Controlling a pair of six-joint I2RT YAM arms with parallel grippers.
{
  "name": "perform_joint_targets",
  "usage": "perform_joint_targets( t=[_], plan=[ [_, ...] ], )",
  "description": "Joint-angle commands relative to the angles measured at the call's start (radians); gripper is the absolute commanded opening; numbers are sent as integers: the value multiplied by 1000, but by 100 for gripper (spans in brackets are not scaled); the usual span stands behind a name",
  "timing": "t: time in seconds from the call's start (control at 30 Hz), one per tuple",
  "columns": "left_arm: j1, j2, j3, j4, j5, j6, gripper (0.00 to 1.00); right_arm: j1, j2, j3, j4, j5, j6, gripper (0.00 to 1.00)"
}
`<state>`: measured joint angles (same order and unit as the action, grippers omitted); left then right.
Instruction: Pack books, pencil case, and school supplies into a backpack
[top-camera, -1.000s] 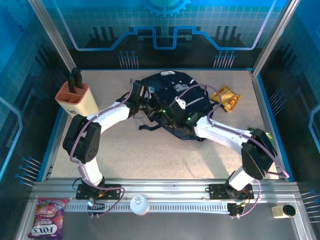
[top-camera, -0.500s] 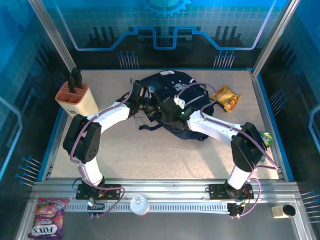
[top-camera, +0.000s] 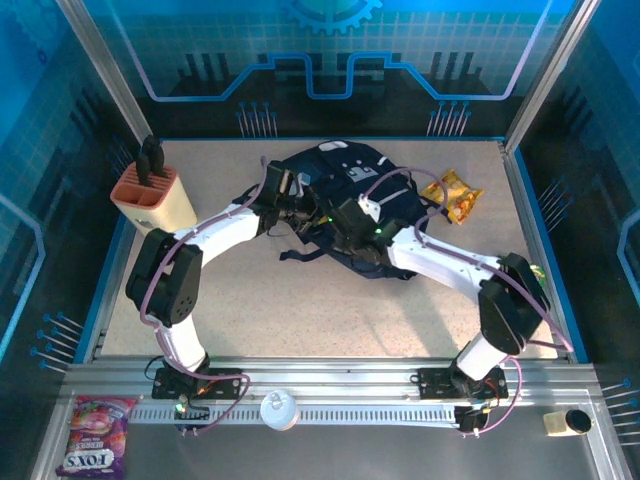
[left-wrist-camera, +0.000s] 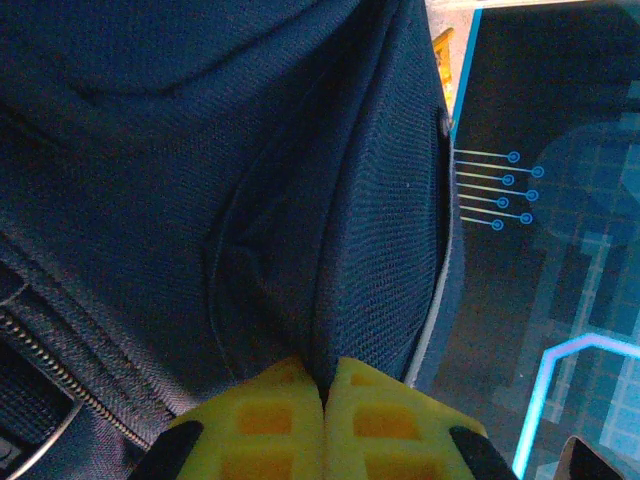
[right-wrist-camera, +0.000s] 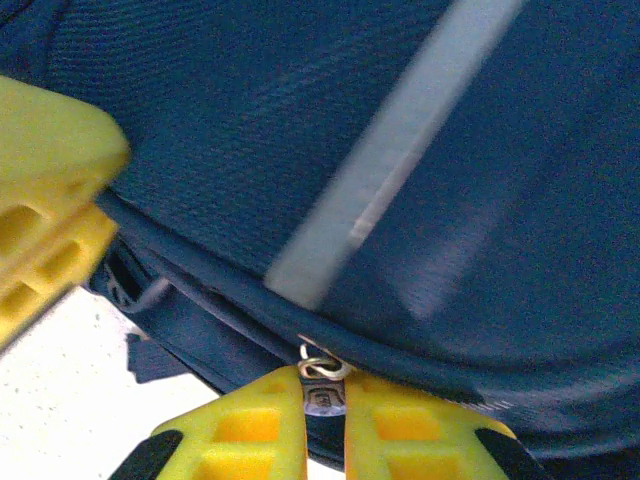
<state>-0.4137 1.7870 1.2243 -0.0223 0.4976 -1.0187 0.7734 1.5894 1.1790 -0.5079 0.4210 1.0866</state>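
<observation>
- The backpack (top-camera: 340, 165), dark navy, lies on the table (top-camera: 300, 300). Both arms reach to its near-left part.
- left gripper (left-wrist-camera: 325, 385): the yellow pads are pressed together w/ a fold of the backpack fabric pinched btw. them, and no gap is visible. The fabric rises from the pads as a ridge.
- In the left wrist cam., zip teeth (left-wrist-camera: 60, 365) run across the backpack, left of that fold and lower.
- right gripper (right-wrist-camera: 322, 400): the fingers are nearly together, w/ only a narrow slit. The small metal zip pull (right-wrist-camera: 320, 368) sits in this slit, at the lower seam of the backpack, so the gripper holds the pull.
- A white stripe (right-wrist-camera: 400, 150) goes diagonally over the backpack panel, above the right gripper.
- In the top cam. the two grippers are close to each other over the backpack, the left one on the left.
- A yellow-orange snack bag (top-camera: 452, 195) lies just right of the backpack. I cannot tell if it touches.
- A knife block (top-camera: 155, 198) w/ black handles stands well left of the backpack, apart from it.
</observation>
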Motion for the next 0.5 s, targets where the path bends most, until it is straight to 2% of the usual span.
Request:
perform_joint_targets(
  t=[0.0, 0.13, 0.23, 0.37, 0.47],
  plan=[
    [36, -10, -6, -12, 35, 45, 0, -54, -74, -82, -75, 100, -30, 14],
    [44, -9, -2, -20, 38, 55, 0, -81, -124, -146, -68, 95, -64, 13],
    [44, -5, 8, -24, 49, 58, 0, -110, -126, -161, -22, 38, -135, 14],
    [44, -2, 18, -30, 58, 59, 0, -129, -98, -133, 44, -71, -283, 18],
    [44, -3, 18, -36, 56, 63, 0, -123, -105, -103, 29, -78, -335, 23]
  ],
)
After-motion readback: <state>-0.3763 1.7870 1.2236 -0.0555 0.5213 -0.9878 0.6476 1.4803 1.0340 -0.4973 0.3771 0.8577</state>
